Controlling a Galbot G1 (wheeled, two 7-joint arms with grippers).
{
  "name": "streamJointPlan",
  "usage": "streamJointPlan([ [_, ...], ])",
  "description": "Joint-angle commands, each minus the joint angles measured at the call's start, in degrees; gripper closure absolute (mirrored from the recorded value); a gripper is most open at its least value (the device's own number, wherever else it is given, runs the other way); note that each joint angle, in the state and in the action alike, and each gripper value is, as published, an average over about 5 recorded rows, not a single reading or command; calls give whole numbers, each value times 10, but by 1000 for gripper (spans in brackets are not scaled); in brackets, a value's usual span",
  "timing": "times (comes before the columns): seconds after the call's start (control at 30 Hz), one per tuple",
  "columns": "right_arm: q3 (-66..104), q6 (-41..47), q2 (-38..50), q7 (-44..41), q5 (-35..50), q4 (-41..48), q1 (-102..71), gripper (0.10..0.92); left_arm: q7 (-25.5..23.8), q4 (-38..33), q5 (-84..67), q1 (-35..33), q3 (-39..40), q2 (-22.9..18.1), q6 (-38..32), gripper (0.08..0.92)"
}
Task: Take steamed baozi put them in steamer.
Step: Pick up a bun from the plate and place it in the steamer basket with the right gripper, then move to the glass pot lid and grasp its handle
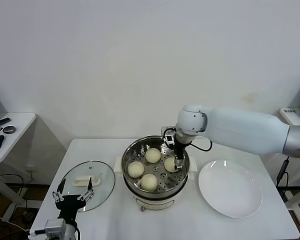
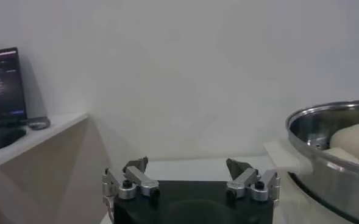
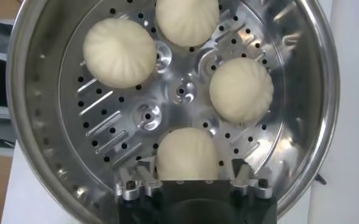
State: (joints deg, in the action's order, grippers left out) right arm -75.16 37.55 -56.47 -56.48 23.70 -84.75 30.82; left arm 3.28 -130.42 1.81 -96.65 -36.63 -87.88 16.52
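A: Where do the buns sit now?
B: All four are on the holed tray in the steamer (image 1: 155, 170). The fourth bun (image 3: 187, 153) lies right between the fingers of the right pincer (image 3: 191, 176), which looks released, its jaws apart on either side.
A: So how to finish well?
B: I'd lift straight up so neither finger drags the bun or clips the rim. The left pincer (image 1: 72, 195) waits spread open, raised near the glass lid (image 1: 87, 178)
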Motion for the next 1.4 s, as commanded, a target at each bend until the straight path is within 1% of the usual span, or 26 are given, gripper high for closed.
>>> streamJointPlan([
  [0.03, 191, -12, 90, 16, -3, -19, -56, 207, 7, -11, -4, 0, -3, -5, -1, 177],
  [0.17, 406, -55, 148, 84, 62, -21, -169, 203, 37, -22, -30, 5, 1, -18, -17, 177],
  [0.23, 499, -81, 175, 105, 71, -33, -229, 203, 47, -26, -35, 4, 5, -23, -26, 177],
  [0.3, 592, -111, 198, 134, 76, -47, -300, 203, 48, -29, -35, 2, 8, -23, -32, 177],
  [0.4, 734, -163, 209, 204, 100, -58, -417, 203, 48, -28, -38, 10, 13, -19, -34, 177],
  [0.47, 851, -193, 192, 243, 108, -63, -515, 203, 48, -18, -37, 25, 14, -16, -33, 177],
  [0.53, 967, -210, 156, 265, 107, -73, -610, 203, 49, -2, -35, 40, 14, -12, -33, 177],
  [0.6, 1073, -226, 102, 293, 108, -90, -699, 203, 54, 18, -33, 55, 9, -7, -31, 177],
  [0.7, 1178, -262, 18, 349, 108, -113, -815, 203, 49, 41, -20, 73, -6, 1, -33, 177],
  [0.73, 1198, -282, -8, 370, 108, -118, -849, 203, 42, 46, -8, 78, -11, 3, -37, 177],
  [0.83, 1232, -339, -86, 421, 99, -126, -939, 203, -1, 55, 66, 87, -26, 15, -67, 177],
  [0.9, 1242, -364, -131, 445, 87, -132, -982, 203, -26, 67, 153, 93, -28, 26, -98, 177],
  [0.93, 1243, -375, -148, 457, 82, -134, -996, 203, -30, 75, 198, 97, -27, 28, -113, 177],
  [1.03, 1233, -402, -181, 494, 67, -145, -1024, 203, -17, 117, 366, 124, -27, 29, -155, 177],
  [1.13, 1226, -407, -192, 507, 62, -166, -1042, 203, 16, 150, 535, 139, -26, 43, -184, 177],
  [1.27, 1220, -403, -187, 505, 60, -195, -1061, 203, 60, 182, 719, 129, -14, 86, -195, 177],
  [1.33, 1217, -402, -184, 505, 58, -203, -1067, 203, 63, 190, 784, 112, -4, 117, -196, 177],
  [1.4, 1213, -401, -182, 507, 54, -207, -1071, 203, 60, 194, 816, 96, 6, 149, -188, 177],
])
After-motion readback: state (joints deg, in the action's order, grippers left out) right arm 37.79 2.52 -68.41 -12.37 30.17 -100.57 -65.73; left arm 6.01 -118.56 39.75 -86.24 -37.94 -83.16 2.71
